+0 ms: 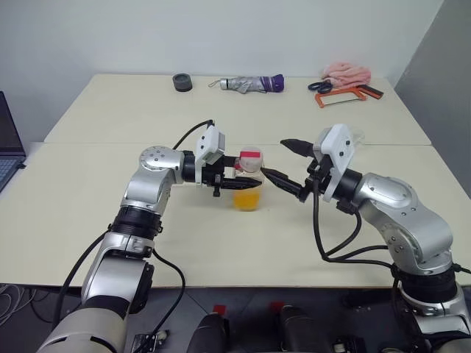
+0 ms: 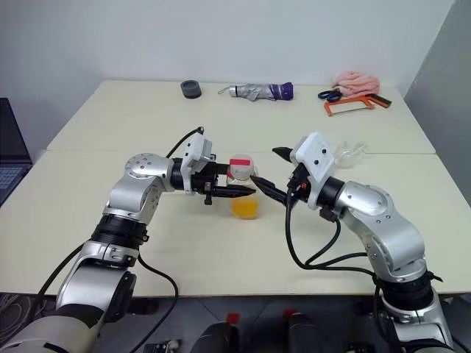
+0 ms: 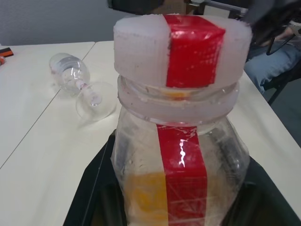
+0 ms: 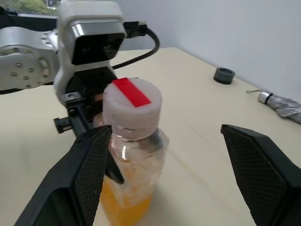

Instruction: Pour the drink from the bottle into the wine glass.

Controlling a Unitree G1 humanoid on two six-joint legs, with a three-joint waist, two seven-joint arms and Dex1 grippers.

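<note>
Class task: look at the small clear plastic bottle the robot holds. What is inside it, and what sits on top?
Inside the small clear plastic bottle, orange-yellow liquid fills the lower part. A whitish cap with a red strip closes the top, hiding the mouth. The left tool's fingers cover part of the body.

Lab or office: bare tables (image 1: 110, 220), laptop (image 1: 9, 147).

Clear, glossy plastic bottle (image 3: 181, 155) with scuffed walls, a frosted whitish cap (image 3: 181, 44) and a shiny red tape strip (image 3: 182, 174), holding translucent orange drink (image 4: 123, 205). Beyond the bottle, a clear glass wine glass (image 3: 80, 84) lies on the matt, smooth cream table (image 1: 96, 198). Right gripper (image 1: 287, 163) fingers (image 4: 261, 165) of matt black, finely cross-hatched plastic; arm shells brushed silver metal.
</note>
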